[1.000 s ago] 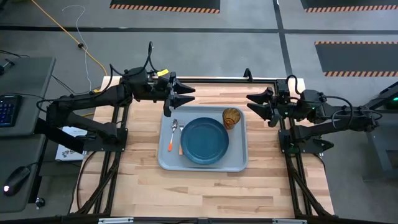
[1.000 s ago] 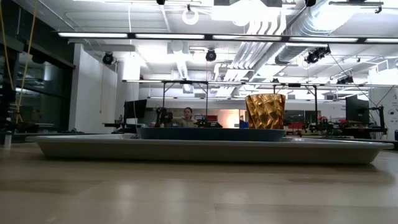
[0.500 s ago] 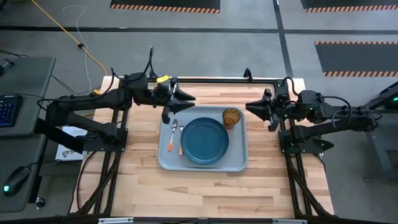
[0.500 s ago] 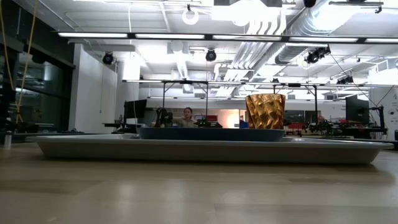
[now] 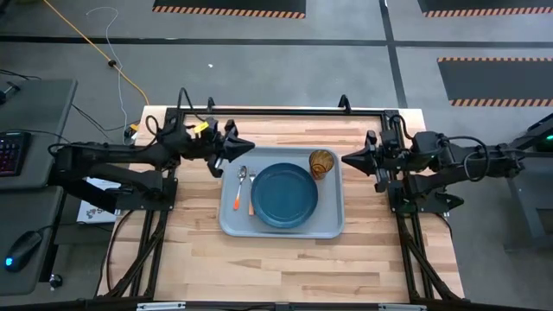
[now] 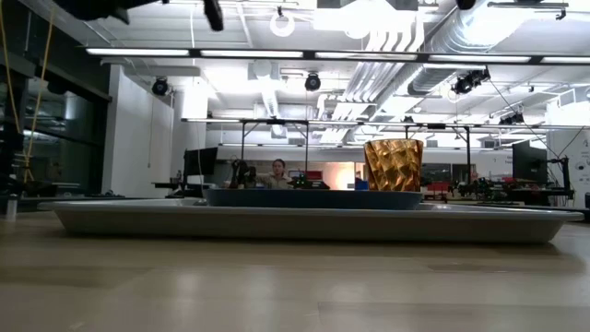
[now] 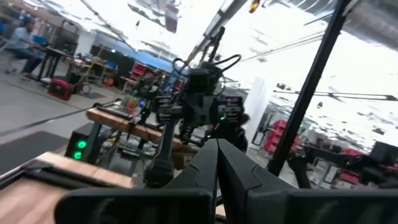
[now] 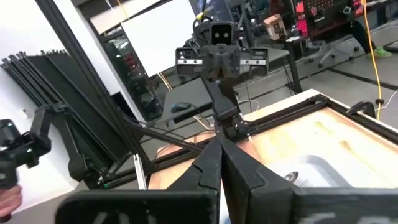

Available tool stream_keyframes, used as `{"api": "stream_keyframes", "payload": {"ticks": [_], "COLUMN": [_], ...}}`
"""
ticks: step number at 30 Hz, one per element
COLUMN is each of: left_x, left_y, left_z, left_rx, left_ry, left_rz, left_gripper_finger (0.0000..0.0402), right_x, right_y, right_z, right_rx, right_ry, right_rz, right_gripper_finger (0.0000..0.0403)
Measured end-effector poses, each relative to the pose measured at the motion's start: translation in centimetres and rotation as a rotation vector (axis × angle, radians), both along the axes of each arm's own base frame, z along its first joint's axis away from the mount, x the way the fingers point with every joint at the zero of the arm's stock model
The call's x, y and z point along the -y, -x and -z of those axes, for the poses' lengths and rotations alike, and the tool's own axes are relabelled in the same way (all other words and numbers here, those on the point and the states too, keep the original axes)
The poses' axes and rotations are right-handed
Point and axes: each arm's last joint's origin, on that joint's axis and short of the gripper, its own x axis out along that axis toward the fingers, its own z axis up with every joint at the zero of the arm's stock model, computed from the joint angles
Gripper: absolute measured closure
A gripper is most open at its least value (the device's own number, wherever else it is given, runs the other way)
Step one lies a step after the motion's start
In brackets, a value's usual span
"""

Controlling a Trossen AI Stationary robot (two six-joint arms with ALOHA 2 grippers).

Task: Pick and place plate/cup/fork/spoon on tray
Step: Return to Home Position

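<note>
The grey-blue tray point(image 5: 328, 220) lies mid-table. On it rest the blue plate point(image 5: 283, 195), the amber cup point(image 5: 321, 162) upright at its far right, and the spoon point(image 5: 241, 183) and the fork point(image 5: 251, 206) left of the plate. In the low view the plate point(image 6: 313, 197) and the cup point(image 6: 394, 164) stand on the tray point(image 6: 138, 218). My left gripper point(image 5: 251, 147) hovers shut over the tray's far left corner, holding nothing. My right gripper point(image 5: 345, 158) hovers shut just past the tray's right rim beside the cup, holding nothing.
A black frame rail point(image 5: 285, 112) runs along the table's far edge, with posts at both sides. Bare wood point(image 5: 285, 268) stretches between the tray and the near edge. The wrist views show each arm facing the other across the table.
Both grippers have shut on nothing. My left gripper has drawn back toward the table's left edge and a little toward the near edge. My right gripper has shifted slightly toward the near edge. Tray, plate, cup, spoon and fork have stayed put.
</note>
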Motion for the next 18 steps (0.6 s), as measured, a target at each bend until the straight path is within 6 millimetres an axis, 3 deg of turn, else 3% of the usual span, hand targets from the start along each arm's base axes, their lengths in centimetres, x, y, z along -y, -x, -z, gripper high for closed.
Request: {"api": "stream_keyframes", "payload": {"ticks": [8, 18], "left_x": [0.3, 0.8], "left_y": [2.7, 7.4], "left_z": [3.3, 7.3], "left_rx": [-0.027, 0.092], "left_ry": [0.012, 0.069], "left_rz": [-0.03, -0.144], "left_gripper_finger": [0.0401, 0.0401], "right_x": [-0.2, -0.2], "right_y": [0.1, 0.1], "right_z": [0.2, 0.4], "right_rx": [-0.021, -0.038], "right_ry": [0.012, 0.026], "right_rz": [-0.009, 0.003], "right_gripper_finger": [0.0402, 0.0403]}}
